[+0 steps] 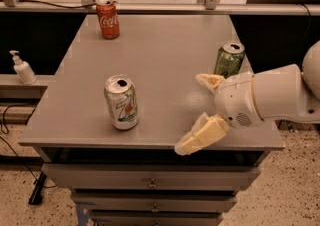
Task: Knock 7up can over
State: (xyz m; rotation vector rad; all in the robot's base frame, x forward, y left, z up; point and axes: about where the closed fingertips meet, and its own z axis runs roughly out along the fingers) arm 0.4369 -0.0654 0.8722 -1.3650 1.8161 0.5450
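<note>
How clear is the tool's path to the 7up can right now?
Likely reachable. The open tool hangs right of the upright 7up can, near the front edge, with only bare tabletop between them; the green can stands off that line.

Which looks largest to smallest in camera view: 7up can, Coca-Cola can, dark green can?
1. 7up can, nearest.
2. Dark green can.
3. Coca-Cola can.
Open pincer over the table, front right.

Three cans: one 7up can (121,102), one green can (229,60), one red can (107,18). One pump bottle (22,69), possibly soap. One gripper (189,114), fingers spread, over the front edge of the table (160,35).
</note>
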